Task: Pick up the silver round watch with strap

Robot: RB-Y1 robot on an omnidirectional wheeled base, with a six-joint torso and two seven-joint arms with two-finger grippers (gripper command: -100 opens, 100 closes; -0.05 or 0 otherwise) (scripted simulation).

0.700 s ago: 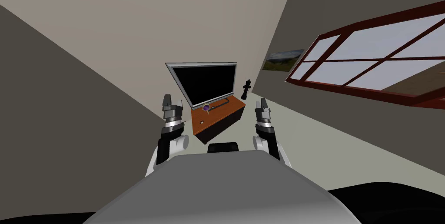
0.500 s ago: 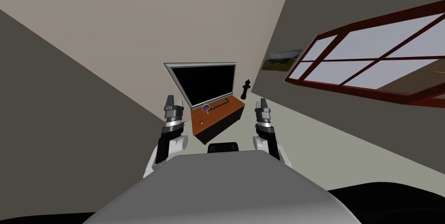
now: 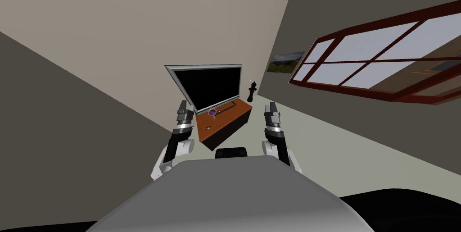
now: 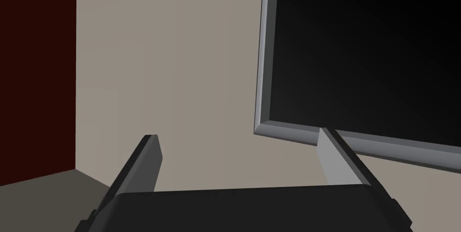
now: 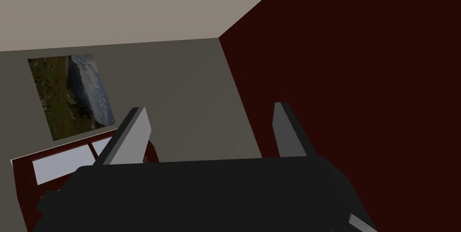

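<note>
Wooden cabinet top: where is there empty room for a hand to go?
Bare wood lies along the cabinet top's front edge, toward its right end, and between the tiny pale thing and the round purple-faced thing. It is crowded at the back, where the TV and its black foot stand.

Monitor blocks ahead of your left gripper
Its frame stands just past one finger (open wall past the other).

a brown wooden stand sits at frame centre. a grey-framed dark screen stands along its upper edge. a small round purple thing lies just below the screen, and a tiny pale thing lies lower left.
</note>
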